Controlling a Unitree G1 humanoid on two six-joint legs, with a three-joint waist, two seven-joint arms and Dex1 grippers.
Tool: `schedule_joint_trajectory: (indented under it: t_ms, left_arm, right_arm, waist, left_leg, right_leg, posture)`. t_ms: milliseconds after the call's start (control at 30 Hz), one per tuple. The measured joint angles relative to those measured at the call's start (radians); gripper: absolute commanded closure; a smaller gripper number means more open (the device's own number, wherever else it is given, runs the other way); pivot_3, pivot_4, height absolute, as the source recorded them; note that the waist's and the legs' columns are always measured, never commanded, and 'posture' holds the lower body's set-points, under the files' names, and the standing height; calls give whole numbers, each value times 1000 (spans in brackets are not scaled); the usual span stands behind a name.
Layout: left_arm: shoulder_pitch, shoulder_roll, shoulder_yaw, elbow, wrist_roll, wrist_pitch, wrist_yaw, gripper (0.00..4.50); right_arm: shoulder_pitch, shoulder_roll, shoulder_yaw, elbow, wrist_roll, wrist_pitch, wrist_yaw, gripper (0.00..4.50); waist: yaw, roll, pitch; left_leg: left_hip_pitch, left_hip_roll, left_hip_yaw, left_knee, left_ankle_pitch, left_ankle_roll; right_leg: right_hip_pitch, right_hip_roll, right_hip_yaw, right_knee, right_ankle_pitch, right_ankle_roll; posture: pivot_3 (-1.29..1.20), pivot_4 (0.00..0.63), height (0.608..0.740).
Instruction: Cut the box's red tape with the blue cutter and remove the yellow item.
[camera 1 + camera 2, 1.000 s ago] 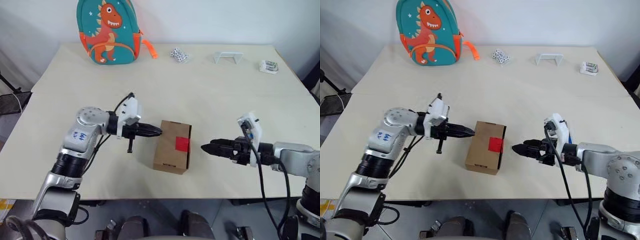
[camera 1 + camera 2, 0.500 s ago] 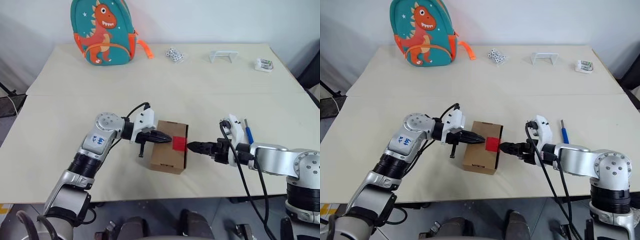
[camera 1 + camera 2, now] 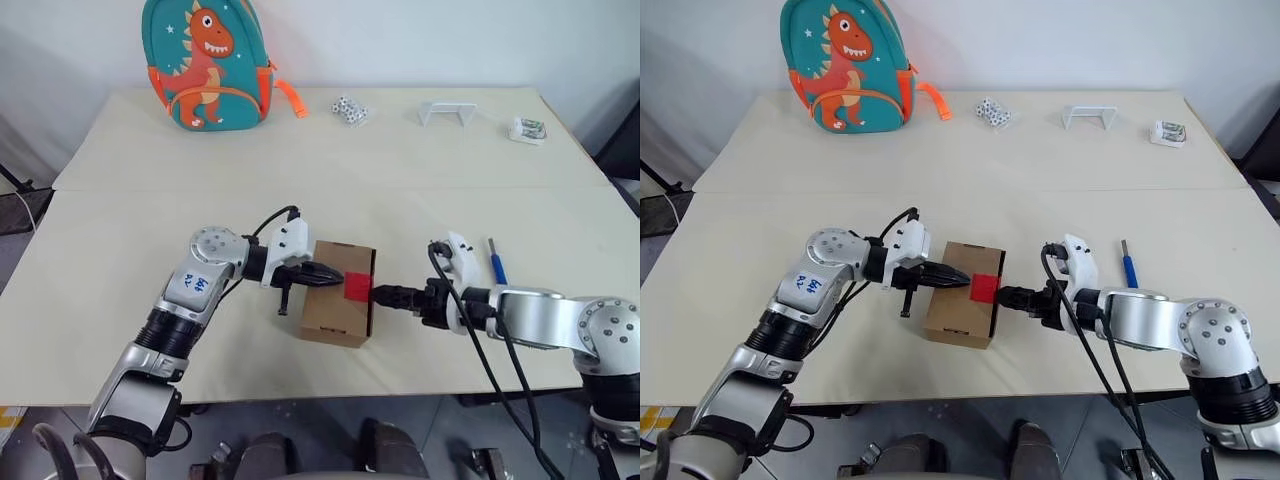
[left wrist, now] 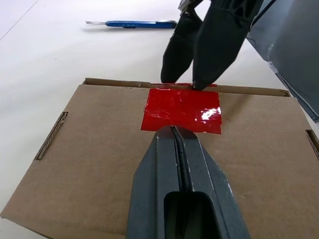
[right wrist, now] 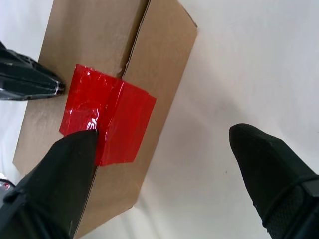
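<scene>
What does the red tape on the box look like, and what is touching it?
The red tape is a shiny, slightly wrinkled square patch. It is stuck on the top of the brown cardboard box and folds over the edge onto its side, still in one piece. The shut left end effector rests its tip at one edge of it. The open right end effector has one finger at the tape.

Desk [image 3: 150, 230], pale cream, seamed across its middle. Near half: brown cardboard box [image 3: 335, 315]; blue cutter [image 3: 497, 262] lying flat, well to its right. Far edge: teal dinosaur backpack [image 3: 205, 62], small speckled cubes, possibly dice [image 3: 351, 110], white bracket [image 3: 452, 111], small white object [image 3: 527, 130].
</scene>
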Motion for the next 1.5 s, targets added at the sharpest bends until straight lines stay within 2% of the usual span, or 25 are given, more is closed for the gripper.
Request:
schedule_joint_trajectory:
  t_ms: [367,500,633,833,1233,1500]
  left_arm:
    - [5,0,0,-2,0,-13,0,4500]
    - [8,-1,0,0,0,-18,0,4500]
    - [20,-1,9,0,-2,-27,0,4500]
    - [29,-12,12,0,-2,-28,5,4500]
    - [59,-13,13,-30,-3,-32,11,4500]
    - [60,-12,13,-30,-3,-33,11,4500]
  right_arm:
    - [-11,-69,46,-3,-5,-21,-5,88]
    - [-60,-111,90,3,25,-13,-46,88]
    - [-116,-69,153,14,28,-39,-128,88]
    - [-143,-47,177,35,24,-38,-163,88]
    - [-116,-177,178,67,-15,33,-103,88]
    - [-113,-181,160,78,-68,55,-26,88]
  waist:
    - [6,0,0]
    - [9,0,0]
    - [5,-1,-1]
    - [0,-2,-1]
    - [6,-2,-2]
    - [7,-2,-2]
  left_leg:
    - [0,0,0,1,0,1]
    - [0,0,0,2,-1,1]
    - [0,1,0,2,0,1]
    - [0,1,0,3,0,1]
    - [0,2,0,2,-1,2]
    - [0,2,0,2,-1,2]
  right_leg:
    - [0,0,0,0,0,0]
    - [1,0,0,0,0,0]
    - [1,0,0,0,0,0]
    - [1,0,0,0,0,0]
    - [1,0,-1,0,0,-1]
    - [1,0,0,-2,0,-1]
  posture:
    - [0,150,740]
    - [0,150,740]
    - [0,150,740]
    - [0,150,740]
    - [0,150,740]
    - [0,150,740]
